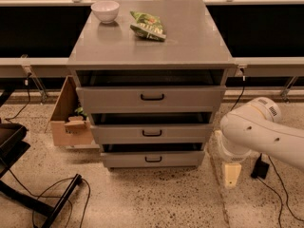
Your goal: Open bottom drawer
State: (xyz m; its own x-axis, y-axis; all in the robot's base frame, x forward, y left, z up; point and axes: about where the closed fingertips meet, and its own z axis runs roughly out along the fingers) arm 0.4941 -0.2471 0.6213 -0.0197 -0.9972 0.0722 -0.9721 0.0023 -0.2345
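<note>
The bottom drawer (153, 159) is the lowest and shallowest of three grey cabinet drawers, with a small black bar handle (153, 160) at its middle. Its front stands nearly flush under the middle drawer (152, 134). My white arm (259, 134) reaches in from the right, low beside the cabinet's right side. My gripper (231, 175) hangs cream-coloured below the arm, near the floor, to the right of the bottom drawer's front corner and apart from its handle.
A white bowl (105, 10) and a green snack bag (148, 25) lie on the cabinet top (190, 42). An open cardboard box (69, 120) stands left of the cabinet. A black stand and cables (57, 198) lie on the floor at left. A black object (261, 167) lies to the right of my gripper.
</note>
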